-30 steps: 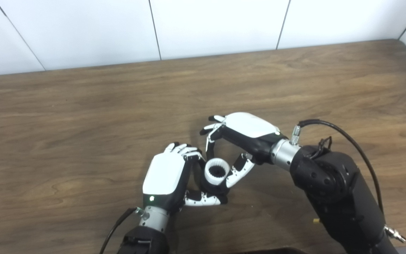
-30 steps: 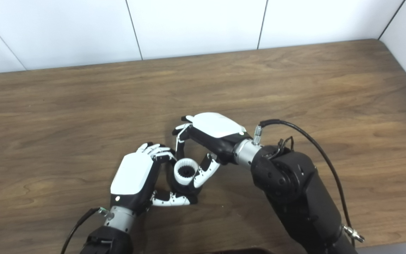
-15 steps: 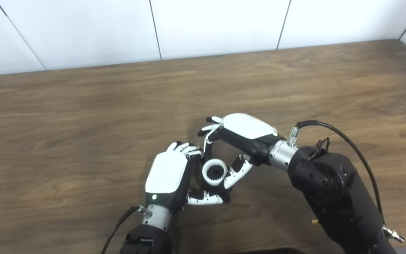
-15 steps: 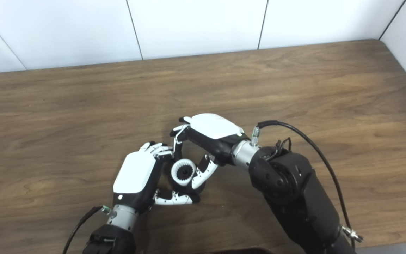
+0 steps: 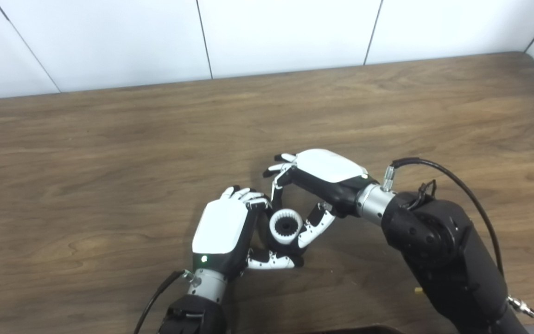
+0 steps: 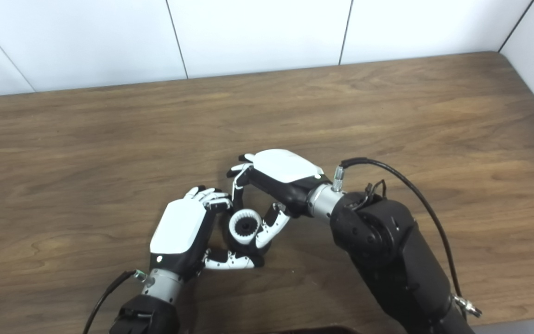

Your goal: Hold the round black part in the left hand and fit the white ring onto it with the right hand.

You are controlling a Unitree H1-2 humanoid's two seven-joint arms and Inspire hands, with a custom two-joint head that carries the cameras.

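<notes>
My left hand (image 5: 223, 229) is shut on the round black part (image 5: 283, 246), which is mostly hidden between its fingers and thumb. The white toothed ring (image 5: 286, 225) sits on top of the black part, its dark centre showing. My right hand (image 5: 315, 181) is shut on the white ring, its fingers curled behind it and its thumb (image 5: 312, 230) pressed on its right side. Both hands meet low over the wooden table (image 5: 109, 153). The same group shows in the right eye view, with the ring (image 6: 245, 226) between the two hands.
A white panelled wall (image 5: 267, 32) runs along the table's far edge. A black cable (image 5: 452, 178) loops off my right forearm. The table's front edge lies just below the arms.
Both hands stay closed around the parts. The ring and my right hand shifted very slightly, first left, then back right, while my left hand shifted slightly right. The ring sits a little lower on the black part than one second ago.
</notes>
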